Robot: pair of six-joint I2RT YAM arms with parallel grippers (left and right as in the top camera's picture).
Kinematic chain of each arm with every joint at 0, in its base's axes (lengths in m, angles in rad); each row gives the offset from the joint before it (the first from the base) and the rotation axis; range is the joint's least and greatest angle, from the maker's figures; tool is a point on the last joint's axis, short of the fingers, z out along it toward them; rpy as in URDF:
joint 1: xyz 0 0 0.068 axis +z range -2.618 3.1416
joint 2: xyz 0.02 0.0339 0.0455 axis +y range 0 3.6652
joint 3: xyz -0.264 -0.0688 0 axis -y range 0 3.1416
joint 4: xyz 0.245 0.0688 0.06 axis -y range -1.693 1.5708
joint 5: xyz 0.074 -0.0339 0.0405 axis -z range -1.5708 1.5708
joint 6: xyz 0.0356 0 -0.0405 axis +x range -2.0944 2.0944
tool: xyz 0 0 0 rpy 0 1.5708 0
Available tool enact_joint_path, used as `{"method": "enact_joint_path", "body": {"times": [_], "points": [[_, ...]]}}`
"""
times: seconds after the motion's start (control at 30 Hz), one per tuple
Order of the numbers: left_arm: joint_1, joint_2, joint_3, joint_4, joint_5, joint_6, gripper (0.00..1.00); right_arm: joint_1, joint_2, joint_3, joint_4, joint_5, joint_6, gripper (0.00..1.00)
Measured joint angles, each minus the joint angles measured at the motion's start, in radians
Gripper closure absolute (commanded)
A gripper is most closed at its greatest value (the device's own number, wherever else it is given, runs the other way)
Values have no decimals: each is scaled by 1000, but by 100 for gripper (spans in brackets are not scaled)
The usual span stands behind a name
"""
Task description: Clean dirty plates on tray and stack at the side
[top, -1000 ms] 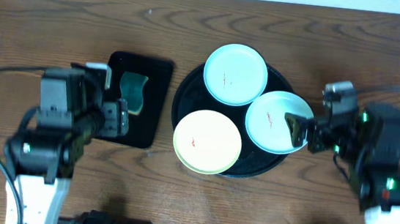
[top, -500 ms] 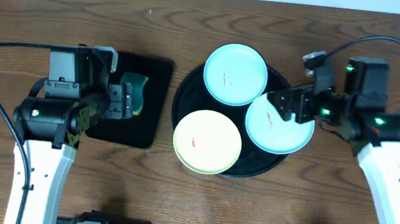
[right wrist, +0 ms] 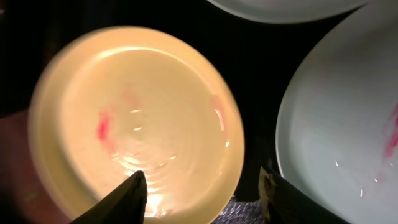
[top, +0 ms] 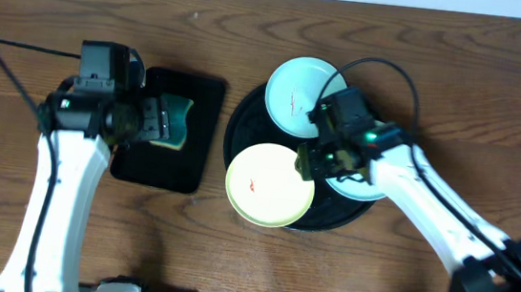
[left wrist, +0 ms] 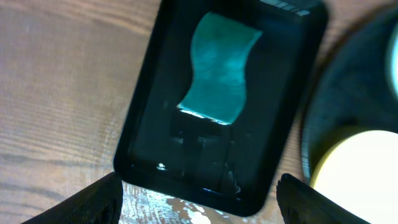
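Fingers [left wrist: 102, 200] of the left gripper [left wrist: 200, 198] are spread wide, hanging over the small rectangular tray [left wrist: 146, 124] where the teal sponge [left wrist: 219, 74] lies; nothing is pinched. To do this step well, I judge it should come down squarely over the sponge's middle and close across its narrower width. Further right, the round black tray [top: 240, 130] carries the three plates, each smeared red: the yellow plate [right wrist: 134, 115] at the front, the far mint plate [top: 296, 94] behind it, and the right mint plate [right wrist: 348, 124]. The right gripper [right wrist: 202, 194] holds its fingers [right wrist: 132, 198] apart above the yellow plate's edge. A firm rim pinch there would steady it for wiping.
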Motion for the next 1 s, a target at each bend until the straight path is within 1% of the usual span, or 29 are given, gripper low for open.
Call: {"method": "enact_joint_path", "body": {"times": [0.1, 0.27, 0.37, 0.5, 0.57, 0.7, 1.0], "points": [[23, 62, 0, 1, -12, -6, 21, 26, 81, 47, -26, 45, 1, 51], [41, 93, 0, 32, -25, -15, 21, 47, 189, 135, -48, 93, 0, 59], [47, 96, 0, 64, -29, -18, 21, 55, 237, 151, -48, 104, 1, 61], [48, 97, 0, 107, -29, -19, 21, 55, 307, 152, -48, 114, 1, 67], [48, 100, 0, 115, -29, -19, 21, 53, 314, 156, -46, 118, -2, 74], [48, 118, 0, 122, -30, -19, 21, 55, 317, 157, -49, 121, -3, 98], [48, 221, 0, 113, -29, -18, 22, 55, 312, 167, -89, 94, 14, 99]]}}
